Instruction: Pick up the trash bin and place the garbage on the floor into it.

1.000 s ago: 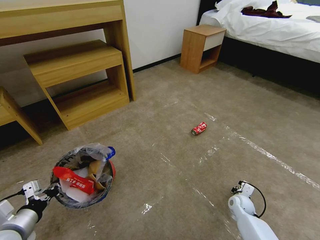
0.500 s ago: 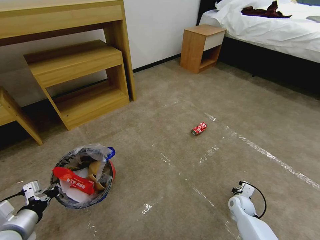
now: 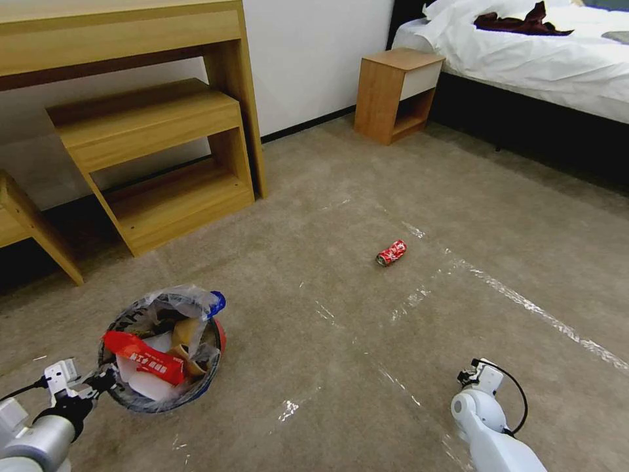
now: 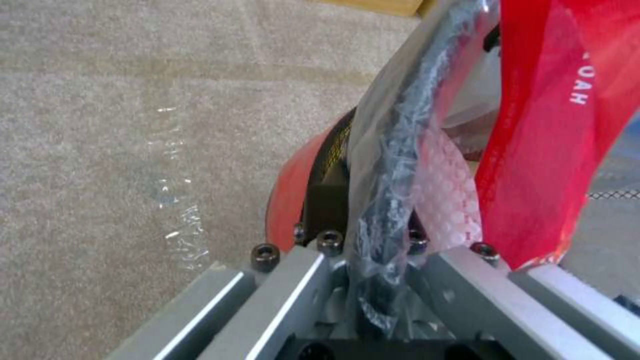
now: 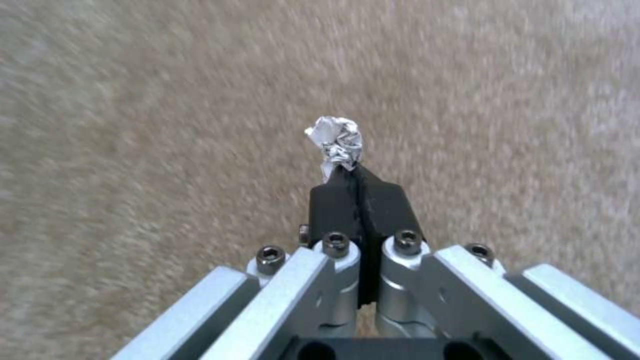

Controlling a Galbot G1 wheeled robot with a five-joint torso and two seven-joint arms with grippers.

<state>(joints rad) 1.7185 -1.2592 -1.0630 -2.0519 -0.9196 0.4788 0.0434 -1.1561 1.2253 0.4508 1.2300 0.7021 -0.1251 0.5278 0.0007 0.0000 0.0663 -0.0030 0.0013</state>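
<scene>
Head view: trash bin [image 3: 160, 357] holds red wrapper [image 3: 144, 356], tan carton [image 3: 185, 331].

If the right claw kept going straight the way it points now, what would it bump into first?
Most likely just the carpet. The right gripper, shut on a small crumpled foil scrap, aims down at bare floor; nothing else lies ahead of it there, though how far off the carpet is remains unclear.

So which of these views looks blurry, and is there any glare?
Right wrist view: carpet streaked with motion blur, gripper and its crumpled foil scrap sharp. Head view: tape strips glint. Left wrist view: sheen on the trash bin liner.
</scene>
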